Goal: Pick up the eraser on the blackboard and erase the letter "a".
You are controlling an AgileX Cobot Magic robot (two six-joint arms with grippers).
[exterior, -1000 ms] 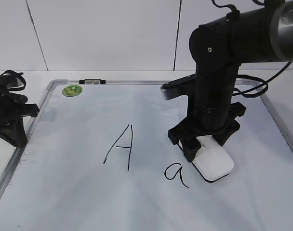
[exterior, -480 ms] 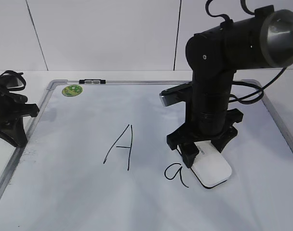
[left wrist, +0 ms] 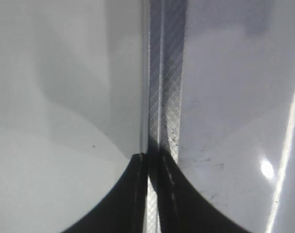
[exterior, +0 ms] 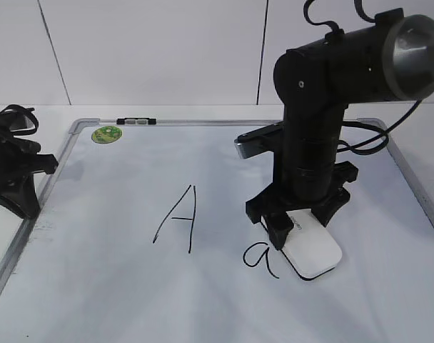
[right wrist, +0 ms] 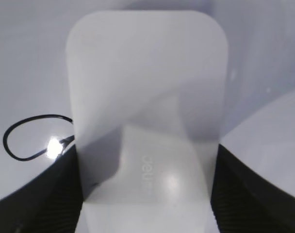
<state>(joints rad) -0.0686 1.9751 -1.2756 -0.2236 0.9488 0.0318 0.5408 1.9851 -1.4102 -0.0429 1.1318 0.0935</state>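
A white blackboard (exterior: 117, 286) with a grey frame lies flat before a pale panelled wall. The eraser (exterior: 313, 250) rests right of centre, long axis running diagonally toward the near right, just right of the letter "a" (exterior: 260, 259). The right gripper (exterior: 297, 227) clamps the eraser's far end between its fingers. The left gripper (left wrist: 152, 194), fingers together, hangs over the left frame edge. Bare board extends leftward past the capital "A" (exterior: 178, 218).

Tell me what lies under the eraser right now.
The eraser sits flat on the whiteboard, held between the right gripper fingers. The small letter "a" shows beside it; only its loop appears in the wrist view. Whether any ink lies beneath is hidden.
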